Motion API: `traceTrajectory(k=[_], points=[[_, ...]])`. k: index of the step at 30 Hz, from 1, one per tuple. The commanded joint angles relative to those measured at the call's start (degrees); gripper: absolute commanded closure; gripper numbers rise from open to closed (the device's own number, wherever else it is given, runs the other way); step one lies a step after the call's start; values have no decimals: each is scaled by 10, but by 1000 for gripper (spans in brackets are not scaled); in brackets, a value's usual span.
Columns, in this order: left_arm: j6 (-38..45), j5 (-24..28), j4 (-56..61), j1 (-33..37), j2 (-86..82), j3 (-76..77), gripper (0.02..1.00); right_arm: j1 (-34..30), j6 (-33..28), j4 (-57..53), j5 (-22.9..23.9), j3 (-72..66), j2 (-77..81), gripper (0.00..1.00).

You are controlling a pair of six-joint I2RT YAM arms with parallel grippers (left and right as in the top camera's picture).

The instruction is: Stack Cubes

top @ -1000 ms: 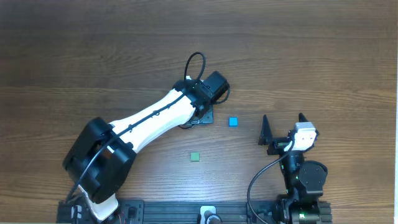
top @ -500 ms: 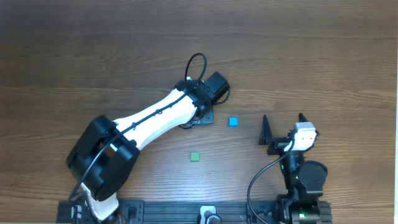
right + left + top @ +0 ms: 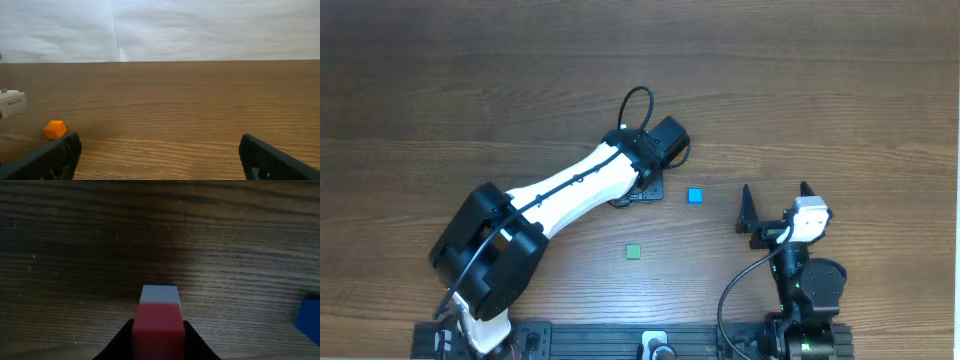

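My left gripper [image 3: 157, 332] is shut on a red cube [image 3: 157, 326], its dark fingers [image 3: 122, 342] pressed to both sides. A pale grey cube [image 3: 160, 294] lies directly beyond the red one; I cannot tell whether they touch. A blue cube [image 3: 310, 320] sits at that view's edge, and in the top view the blue cube [image 3: 695, 196] lies just right of the left wrist [image 3: 642, 160]. A green cube [image 3: 633, 252] lies nearer the bases. An orange cube [image 3: 55, 129] rests on the table. My right gripper [image 3: 773, 205] stands open near its base, holding nothing.
The wooden table [image 3: 820, 80] stretches bare at the back and far right. A white wall [image 3: 200, 30] rises behind the table's edge. The left arm's white link [image 3: 560, 195] lies diagonally across the middle left. A small white object [image 3: 10, 103] shows by the orange cube.
The left arm's elbow near its base has shifted slightly to the right; its gripper holds about the same spot. The right arm and the loose cubes have not moved.
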Motion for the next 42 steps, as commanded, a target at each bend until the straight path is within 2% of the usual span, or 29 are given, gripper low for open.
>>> traceTrajectory(k=[1, 6, 11, 14, 17, 20, 27, 31, 42], points=[[-15, 3, 0, -2, 12, 0, 726, 3, -3, 1, 6, -5, -3, 9], [-15, 3, 0, -2, 12, 0, 529, 3, -3, 1, 6, -5, -3, 7], [-15, 3, 0, -2, 12, 0, 408, 3, -3, 1, 6, -5, -3, 9], [-16, -3, 0, -2, 6, 1, 275, 3, -3, 2, 6, -5, -3, 7], [-17, -23, -1, 2, -12, 13, 231, 3, -3, 1, 6, -5, -3, 9], [-11, -42, -6, 14, -14, 54, 207, 3, -3, 2, 6, -5, -3, 7], [51, -30, -10, 76, 62, 196, 202, 3, -3, 1, 6, -5, -3, 7], [61, -15, 0, 98, 108, 203, 220, 3, -3, 1, 6, -5, -3, 7], [78, -4, 29, 98, 162, 203, 259, 3, -3, 2, 6, -5, -3, 7]])
